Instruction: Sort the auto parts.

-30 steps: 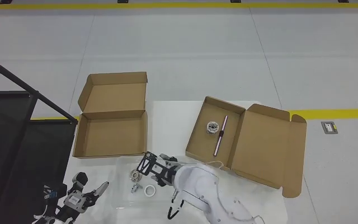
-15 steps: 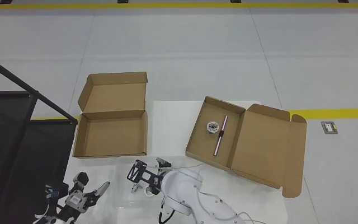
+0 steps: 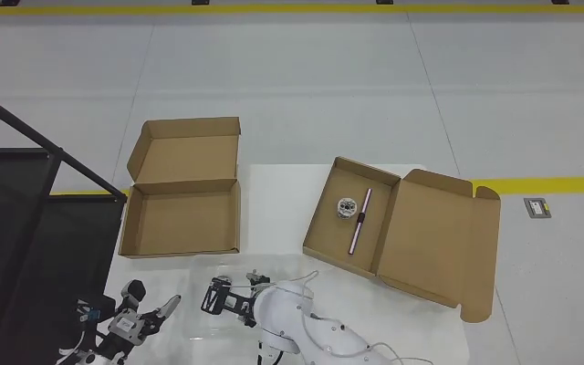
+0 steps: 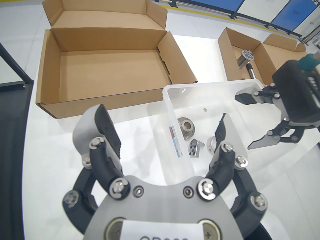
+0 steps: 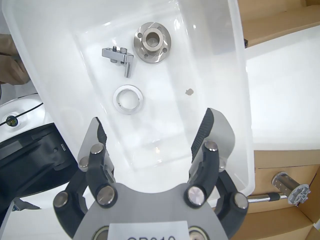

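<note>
A clear plastic bin [image 5: 237,51] holds three metal parts: a round flange [image 5: 152,42], a small L-shaped bracket [image 5: 118,56] and a thin ring [image 5: 128,99]. My right gripper [image 5: 153,123] hangs open above the bin's inside, a short way from the ring, with nothing between its fingers. In the left wrist view the right gripper [image 4: 246,122] sits over the bin's far side. My left gripper [image 4: 162,121] is open beside the bin's [image 4: 172,106] near wall, with the flange [image 4: 186,126] and bracket [image 4: 196,147] just beyond it. In the top view the left gripper [image 3: 151,315] is at the table's front left.
An empty cardboard box [image 3: 182,224] lies open at the table's left. At the right, another open box [image 3: 319,242] holds a toothed hub [image 3: 346,208] and a slim rod [image 3: 360,221]. Bare white table lies between the boxes.
The right arm has swung left and toward the table's front edge, bringing its open gripper over the bin. The left gripper has stayed put.
</note>
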